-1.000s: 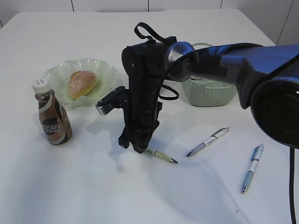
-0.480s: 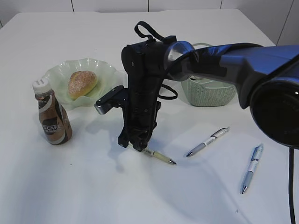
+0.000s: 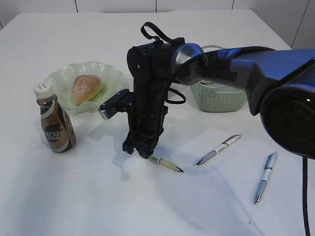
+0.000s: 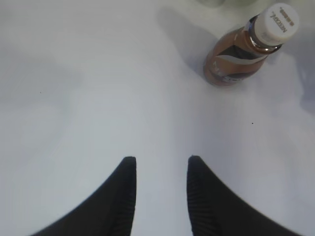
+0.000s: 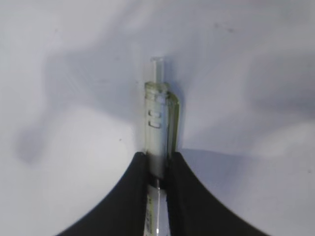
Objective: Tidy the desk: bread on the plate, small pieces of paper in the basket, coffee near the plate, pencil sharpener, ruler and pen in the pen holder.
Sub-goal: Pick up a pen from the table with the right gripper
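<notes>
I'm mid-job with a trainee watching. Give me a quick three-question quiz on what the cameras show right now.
1. True or false: the right gripper is closed on a pen.
2. Where is the bread?
A. on the desk
B. in the green plate
C. in the basket
3. How many pens lie loose on the desk, apart from the gripped one?

Key:
1. True; its fingers pinch the barrel below the clip.
2. B.
3. Two: one near the middle, one further right.
</notes>
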Tool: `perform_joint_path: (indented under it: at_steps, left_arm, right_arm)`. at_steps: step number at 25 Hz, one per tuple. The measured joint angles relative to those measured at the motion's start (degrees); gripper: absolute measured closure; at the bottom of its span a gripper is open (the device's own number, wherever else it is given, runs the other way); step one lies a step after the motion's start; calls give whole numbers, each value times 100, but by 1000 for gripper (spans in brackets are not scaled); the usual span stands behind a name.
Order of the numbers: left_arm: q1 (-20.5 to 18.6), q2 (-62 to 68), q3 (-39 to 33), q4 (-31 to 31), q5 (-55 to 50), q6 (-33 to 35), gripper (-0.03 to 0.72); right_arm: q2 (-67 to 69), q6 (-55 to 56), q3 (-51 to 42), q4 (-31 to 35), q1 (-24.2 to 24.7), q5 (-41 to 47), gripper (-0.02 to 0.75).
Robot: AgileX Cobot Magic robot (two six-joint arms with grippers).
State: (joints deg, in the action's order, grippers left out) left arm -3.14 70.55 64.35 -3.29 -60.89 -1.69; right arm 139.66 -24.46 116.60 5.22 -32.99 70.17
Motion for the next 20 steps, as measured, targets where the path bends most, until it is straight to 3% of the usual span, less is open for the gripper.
perform_joint_path:
  at_steps: [6, 20]
  left_arm:
    - [0, 0, 0, 0, 0, 0, 447]
    - [0, 0, 0, 0, 66, 0, 447]
  right_arm:
    - [111, 56, 339, 39, 0, 2, 638]
    - [124, 148, 2530, 895, 0, 36, 640]
